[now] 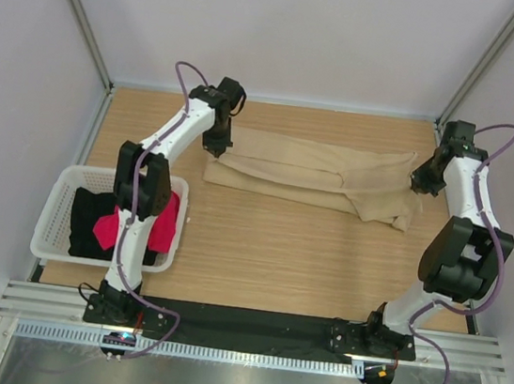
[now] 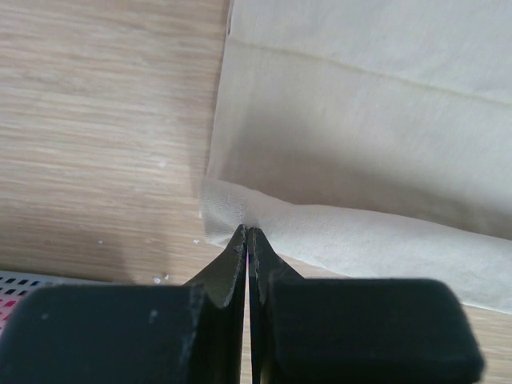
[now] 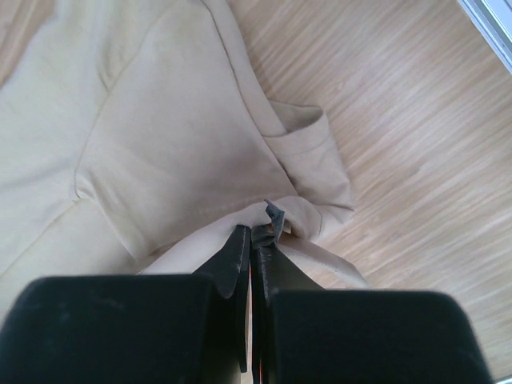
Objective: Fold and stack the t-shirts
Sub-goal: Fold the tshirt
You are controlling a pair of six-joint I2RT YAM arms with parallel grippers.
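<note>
Top external: floppy, light tan cloth t-shirt (image 1: 311,175) is pinched at opposite edges by left pincer (image 1: 218,150) and right pincer (image 1: 418,187), both closed tight.

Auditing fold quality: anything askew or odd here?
Yes. The tan t-shirt is bunched and wrinkled at its right end, by the right pincer, with a sleeve flopped out; its left end lies flat. The red t-shirt and black t-shirt sit crumpled in the basket.

Tan tee (image 1: 309,174) folded lengthwise; red-pink tee (image 1: 166,224), black tee (image 1: 89,219) in basket (image 1: 48,214).
</note>
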